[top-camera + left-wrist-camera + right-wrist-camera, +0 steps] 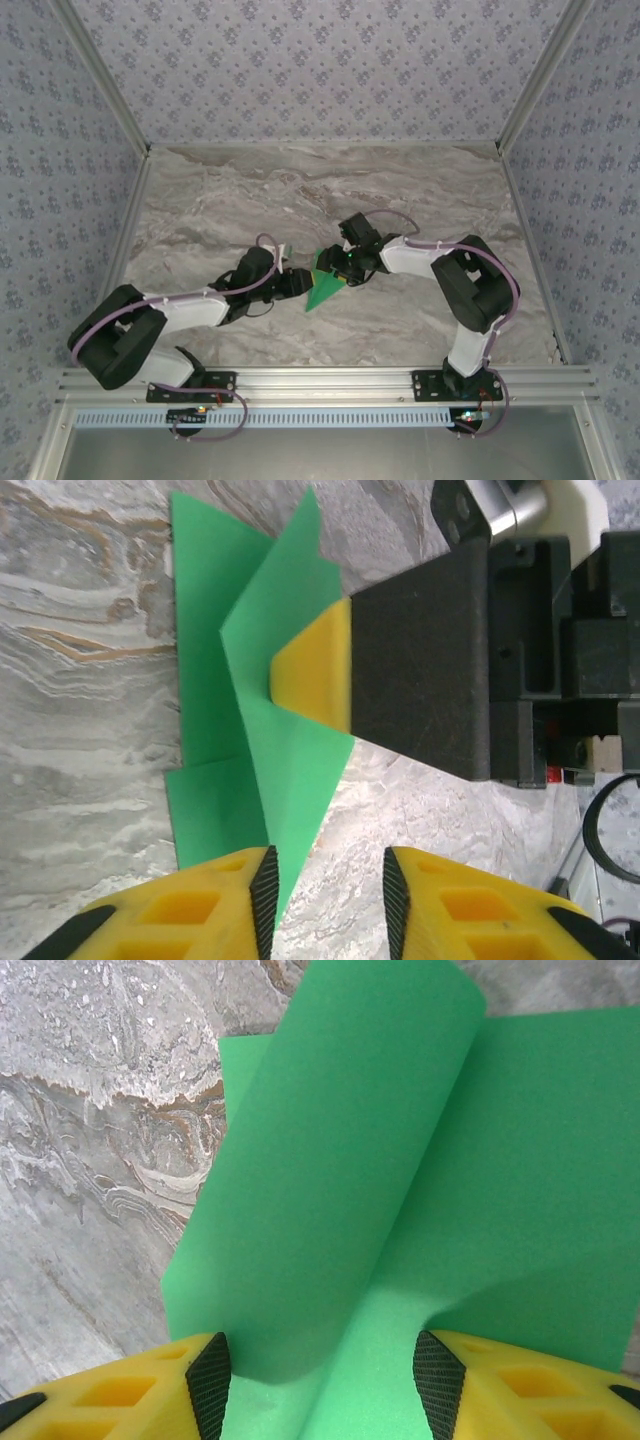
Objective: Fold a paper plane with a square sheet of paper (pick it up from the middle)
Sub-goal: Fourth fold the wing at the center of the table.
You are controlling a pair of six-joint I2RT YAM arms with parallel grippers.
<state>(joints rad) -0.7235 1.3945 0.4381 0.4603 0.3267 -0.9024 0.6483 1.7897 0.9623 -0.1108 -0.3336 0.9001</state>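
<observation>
The square sheet of paper point(325, 288), bright green and partly folded into a pointed shape, lies on the marble table between my two grippers. My left gripper point(300, 283) sits at its left edge. In the left wrist view the paper point(225, 680) has a raised flap, and its lower tip runs beside the left pad of the open left gripper point(325, 900) without being clamped. A yellow finger point(315, 675) of my right gripper presses on the fold. My right gripper point(336, 268) is over the paper's upper part. Its jaws point(320, 1380) stand open around a curled-up flap of the paper point(400, 1160).
The marble table top point(250, 190) is walled by patterned panels at the left, back and right. An aluminium rail point(320, 380) runs along the near edge by the arm bases.
</observation>
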